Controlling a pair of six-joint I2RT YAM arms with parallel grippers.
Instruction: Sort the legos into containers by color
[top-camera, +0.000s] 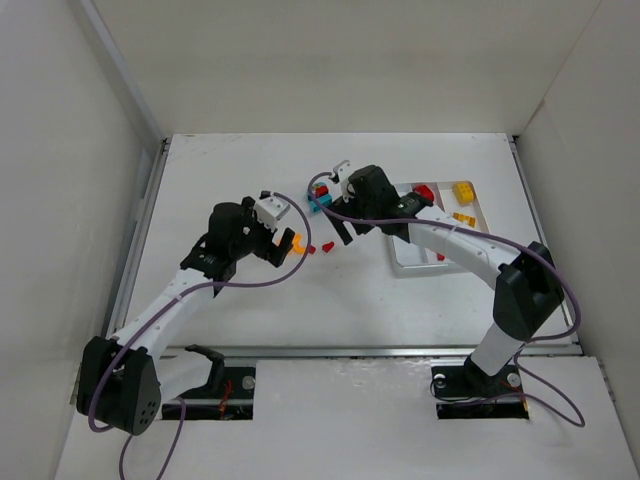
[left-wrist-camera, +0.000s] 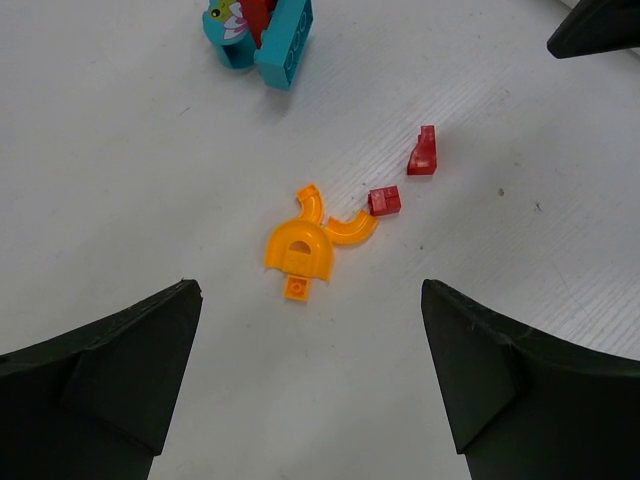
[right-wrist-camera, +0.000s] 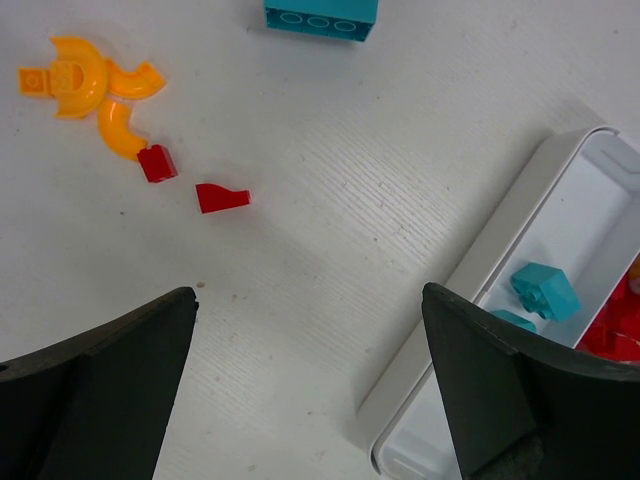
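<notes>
Left fingers (left-wrist-camera: 100, 390) and right fingers (right-wrist-camera: 520, 390) spread, empty; orange legos (left-wrist-camera: 300, 245), red legos (left-wrist-camera: 385, 200) between; tray (right-wrist-camera: 475, 275) rightward.

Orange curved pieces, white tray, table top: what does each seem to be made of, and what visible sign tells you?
Orange curved pieces: likely moulded plastic; even colour, smooth slight gloss, crisp edges.
White tray: probably plastic; smooth, rounded rim, soft sheen.
Table top: matt white with fine parallel grain lines, perhaps painted or laminated wood; unsure.
</notes>
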